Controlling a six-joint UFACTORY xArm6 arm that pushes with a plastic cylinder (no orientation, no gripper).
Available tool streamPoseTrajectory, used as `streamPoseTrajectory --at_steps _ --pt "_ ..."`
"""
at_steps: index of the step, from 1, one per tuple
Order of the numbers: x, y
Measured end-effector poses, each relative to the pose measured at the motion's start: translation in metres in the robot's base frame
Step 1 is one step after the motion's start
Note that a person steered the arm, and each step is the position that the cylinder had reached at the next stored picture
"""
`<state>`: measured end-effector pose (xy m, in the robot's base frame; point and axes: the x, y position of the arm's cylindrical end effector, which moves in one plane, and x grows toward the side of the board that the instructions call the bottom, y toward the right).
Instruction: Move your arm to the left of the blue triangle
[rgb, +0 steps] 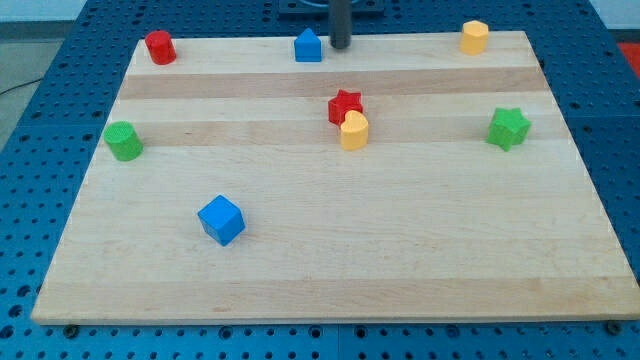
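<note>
my tip (340, 46) | just right of blue triangle (309, 46) (near view's top)

Your tip (340, 46) sits just right of the blue triangle (309, 46), near the table's (400, 250) top edge.

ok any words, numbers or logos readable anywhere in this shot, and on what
None: no text, number, label or logo shows anywhere.
The wooden board is plain, as are all the blocks, such as the blue triangle and blue cube.
The blue perforated table has only holes.
My tip, just right of the blue triangle, is unmarked.
</note>
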<state>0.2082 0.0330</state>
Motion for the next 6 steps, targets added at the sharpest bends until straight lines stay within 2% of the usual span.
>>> streamPoseTrajectory --at_steps 1,2,3,4,5,6 --pt "0.038 0.013" --pt "0.073 0.0" --pt "0.087 -0.05" --pt "0.076 -0.122" --pt "0.038 -0.149" --pt "0.024 -0.141"
